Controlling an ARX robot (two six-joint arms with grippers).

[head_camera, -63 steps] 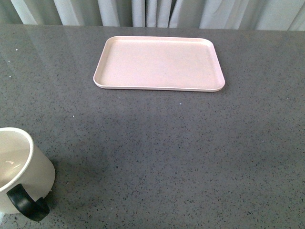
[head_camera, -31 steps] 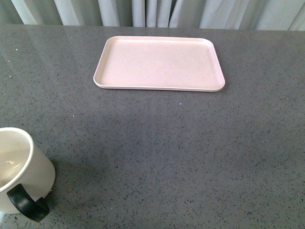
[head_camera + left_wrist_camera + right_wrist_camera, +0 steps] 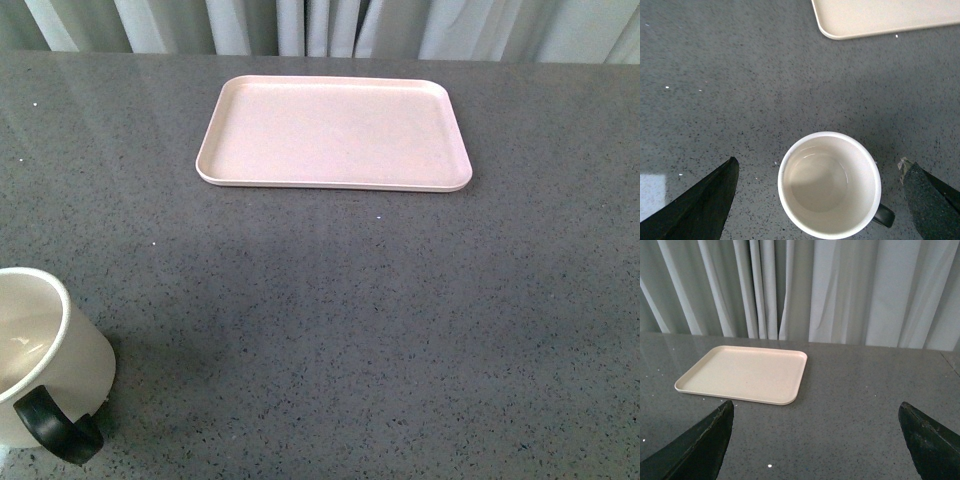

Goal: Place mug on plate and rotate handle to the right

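Note:
The white mug (image 3: 45, 355) stands upright at the near left edge of the grey table, its black handle (image 3: 57, 432) turned toward the near side. In the left wrist view I look straight down into the empty mug (image 3: 830, 185), handle (image 3: 884, 216) at one side. My left gripper (image 3: 819, 165) is open above it, one dark finger (image 3: 702, 205) on each side, both apart from the mug's wall. The pale pink plate (image 3: 335, 132) lies flat and bare at the far middle of the table. My right gripper (image 3: 816, 406) hangs open over bare tabletop, short of the plate (image 3: 745, 372).
Grey speckled tabletop (image 3: 380, 320) stretches between mug and plate. A pale curtain (image 3: 840, 290) hangs behind the table's far edge. Neither arm shows in the front view.

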